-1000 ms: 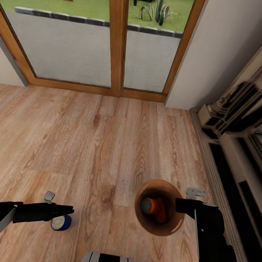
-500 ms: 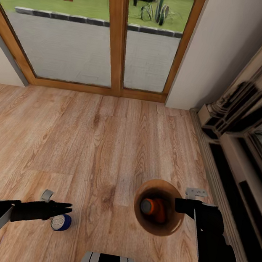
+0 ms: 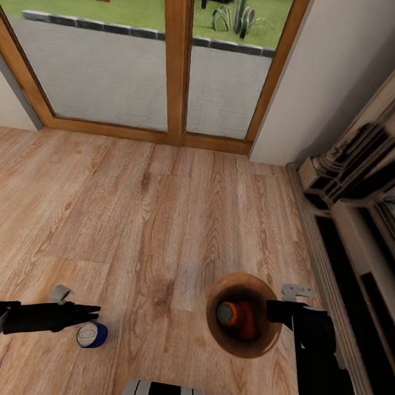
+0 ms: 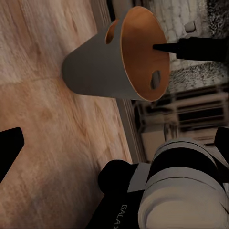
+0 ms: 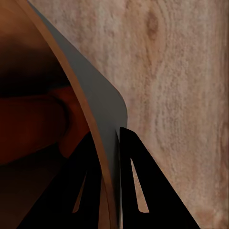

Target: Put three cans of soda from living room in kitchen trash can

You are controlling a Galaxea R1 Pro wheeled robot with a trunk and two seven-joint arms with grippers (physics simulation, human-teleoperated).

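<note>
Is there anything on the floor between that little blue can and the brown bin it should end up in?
Nothing visible. Bare light wood floor lies between the dark blue soda can and the round brown bin. The left gripper sits right beside the can; the right gripper pinches the bin's rim.

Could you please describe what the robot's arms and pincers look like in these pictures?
Both arms are matte black with light grey panels along the forearms. The left pincer and the right pincer end in slim, tapering black fingers; a small grey bracket sits by each wrist. In the right wrist view the fingers bear narrow pale slots. The left wrist view shows white "GALA" lettering on black casing.
</note>
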